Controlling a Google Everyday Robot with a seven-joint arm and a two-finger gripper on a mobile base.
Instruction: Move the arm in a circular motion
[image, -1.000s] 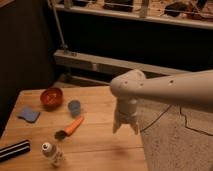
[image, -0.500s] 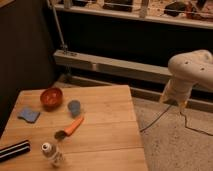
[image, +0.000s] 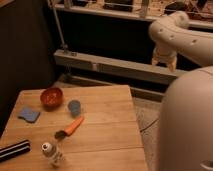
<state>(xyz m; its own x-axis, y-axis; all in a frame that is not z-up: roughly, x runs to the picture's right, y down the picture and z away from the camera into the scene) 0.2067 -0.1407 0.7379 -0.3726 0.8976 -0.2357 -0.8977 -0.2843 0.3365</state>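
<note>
The arm (image: 182, 35) is a thick off-white tube reaching in from the right, with a large rounded segment (image: 185, 125) filling the lower right corner. Its short pronged gripper (image: 164, 63) hangs pointing down at the upper right, high above the floor and beyond the right edge of the wooden table (image: 105, 130). Nothing is seen between the prongs.
On the table lie a red bowl (image: 51, 97), a blue sponge (image: 29, 115), a small blue cup (image: 74, 107), a carrot (image: 71, 127), a dark bar (image: 14, 149) and a small bottle (image: 50, 151). A metal rail and shelf (image: 115, 67) run behind.
The arm has swung from over the table's right part out to the right and upward. The gripper now sits higher and farther back. Table objects have not moved.
</note>
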